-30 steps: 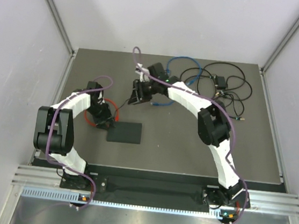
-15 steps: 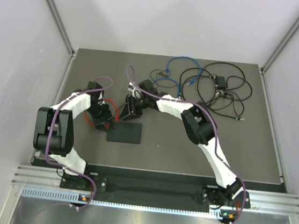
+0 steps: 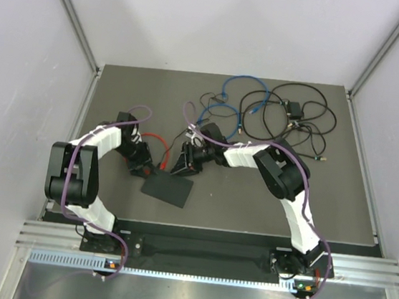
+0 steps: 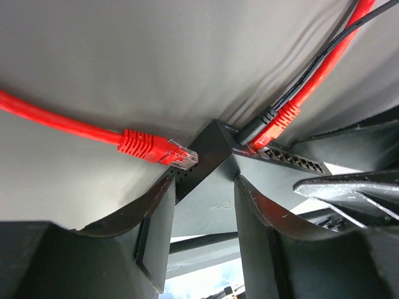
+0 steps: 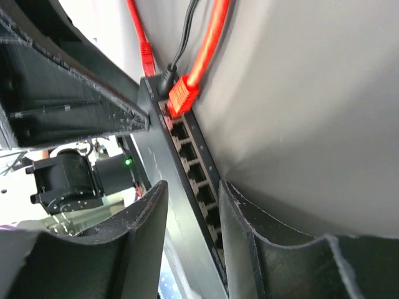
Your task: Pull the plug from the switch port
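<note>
**Top view.** One switch [image 3: 168, 190] is lying skewed on the worktop [image 3: 266, 200], near the front centre. My two tools are both reaching its far edge, the left tool [image 3: 142, 163] at the left corner and the right tool [image 3: 185, 165] further right. One red cable [image 3: 158, 143] is looping between them. One blue cable [image 3: 222, 109], one adapter block [image 3: 294, 108] and a tangle of black cables [image 3: 310, 130] that I cannot count are lying well apart at the back.

**Left wrist.** My two fingers [image 4: 156, 224] are standing part-way open astride the switch's corner. I cannot tell whether they are pressing it. Two red plugs are showing:
- One loose plug [image 4: 163, 151] is lying just beside the corner.
- One seated plug [image 4: 275, 126] is sitting in the switch port [image 4: 258, 147].

One black plug [image 4: 254, 129] is sitting right beside the seated one.

**Right wrist.** The two fingers here are also standing part-way open, astride the port edge. I cannot tell whether they are gripping it. At least five sockets [image 5: 196, 173] are standing empty in a row below the seated plug.
</note>
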Tool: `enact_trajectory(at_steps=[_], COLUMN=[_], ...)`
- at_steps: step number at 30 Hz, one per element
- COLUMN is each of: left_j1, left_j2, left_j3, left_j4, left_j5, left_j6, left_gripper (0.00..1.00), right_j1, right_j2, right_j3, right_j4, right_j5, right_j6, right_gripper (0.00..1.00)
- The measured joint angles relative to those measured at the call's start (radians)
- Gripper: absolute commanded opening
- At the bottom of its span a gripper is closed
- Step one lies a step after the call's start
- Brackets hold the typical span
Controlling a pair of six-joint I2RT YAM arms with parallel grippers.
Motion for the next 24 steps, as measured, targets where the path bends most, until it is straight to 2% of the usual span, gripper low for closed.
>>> enact_trajectory(at_steps=[7,15,24], left_j1=[0.001,0.001,0.002], left_j2=[-0.006,-0.008,-0.008], left_j3=[-0.010,-0.011,-0.014], left_j4=[0.007,0.010,0.014], left_j5=[0.011,0.012,0.015], left_j6=[0.005,0.008,0.009], left_gripper=[0.46,0.46,0.45], right_j1=[0.000,0.003,0.019], right_j2=[-0.020,0.049,0.108], right_j3=[-0.016,0.070,0.102], right_j4=[0.057,0.139,0.160], right_j5=[0.017,0.048,0.052], right_j6=[0.072,0.137,0.158], right_gripper=[0.39,0.36,0.37])
